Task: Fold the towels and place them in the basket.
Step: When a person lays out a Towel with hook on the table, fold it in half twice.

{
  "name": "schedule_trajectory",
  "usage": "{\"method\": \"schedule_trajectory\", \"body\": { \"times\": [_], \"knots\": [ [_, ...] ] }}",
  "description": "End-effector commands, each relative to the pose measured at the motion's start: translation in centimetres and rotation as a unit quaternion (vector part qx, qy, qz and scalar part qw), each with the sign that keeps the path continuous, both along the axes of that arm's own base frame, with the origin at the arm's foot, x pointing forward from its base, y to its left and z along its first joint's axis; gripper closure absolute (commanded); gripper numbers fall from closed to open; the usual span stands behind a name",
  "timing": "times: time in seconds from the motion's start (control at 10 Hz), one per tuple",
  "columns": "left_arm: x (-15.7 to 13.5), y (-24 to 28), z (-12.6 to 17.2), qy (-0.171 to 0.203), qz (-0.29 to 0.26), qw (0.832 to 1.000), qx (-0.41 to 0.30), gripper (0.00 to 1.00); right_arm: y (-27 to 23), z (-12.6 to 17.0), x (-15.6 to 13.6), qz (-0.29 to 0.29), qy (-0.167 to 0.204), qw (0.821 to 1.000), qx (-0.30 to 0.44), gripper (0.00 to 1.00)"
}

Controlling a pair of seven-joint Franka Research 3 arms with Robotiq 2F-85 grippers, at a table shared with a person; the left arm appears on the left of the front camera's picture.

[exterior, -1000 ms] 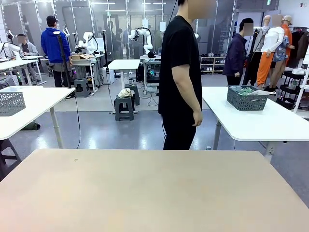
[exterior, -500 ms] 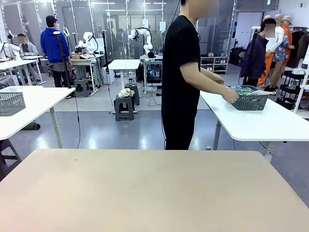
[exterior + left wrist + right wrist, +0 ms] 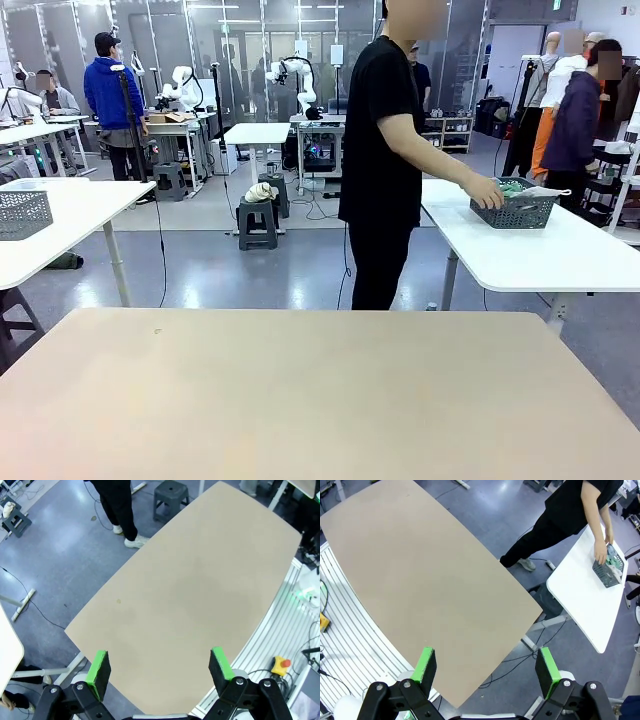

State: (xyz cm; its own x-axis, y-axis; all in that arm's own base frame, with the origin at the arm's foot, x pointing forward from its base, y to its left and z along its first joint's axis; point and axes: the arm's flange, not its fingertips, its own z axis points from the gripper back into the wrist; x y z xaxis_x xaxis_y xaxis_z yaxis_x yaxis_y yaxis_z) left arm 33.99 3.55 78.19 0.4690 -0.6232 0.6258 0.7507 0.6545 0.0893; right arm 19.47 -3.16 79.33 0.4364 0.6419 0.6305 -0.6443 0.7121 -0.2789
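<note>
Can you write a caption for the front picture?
A person reaches to the dark grey basket on a white side table.

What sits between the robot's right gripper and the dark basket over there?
Right wrist view: from the right gripper, bare beige table, a strip of floor, then the white table bearing the basket.

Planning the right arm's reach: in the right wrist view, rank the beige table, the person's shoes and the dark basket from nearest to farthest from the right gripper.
1. The beige table, just below the right gripper.
2. The person's shoes, on the floor past its far edge.
3. The basket, on the white table, farthest.
</note>
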Motion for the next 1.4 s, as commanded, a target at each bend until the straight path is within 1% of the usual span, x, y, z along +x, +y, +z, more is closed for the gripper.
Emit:
{"method": "schedule_trajectory", "body": {
  "times": [0.0, 1.3],
  "knots": [
    [-0.11, 0.07, 0.07, -0.001, 0.0, 1.0, 0.0, 0.0, -0.03, 0.0, 0.0, -0.002, 0.0, 1.0, 0.001, 0.0],
    [-0.11, 0.07, 0.07, -0.001, 0.0, 1.0, 0.0, 0.0, -0.03, 0.0, 0.0, -0.002, 0.0, 1.0, 0.001, 0.0]
  ]
}}
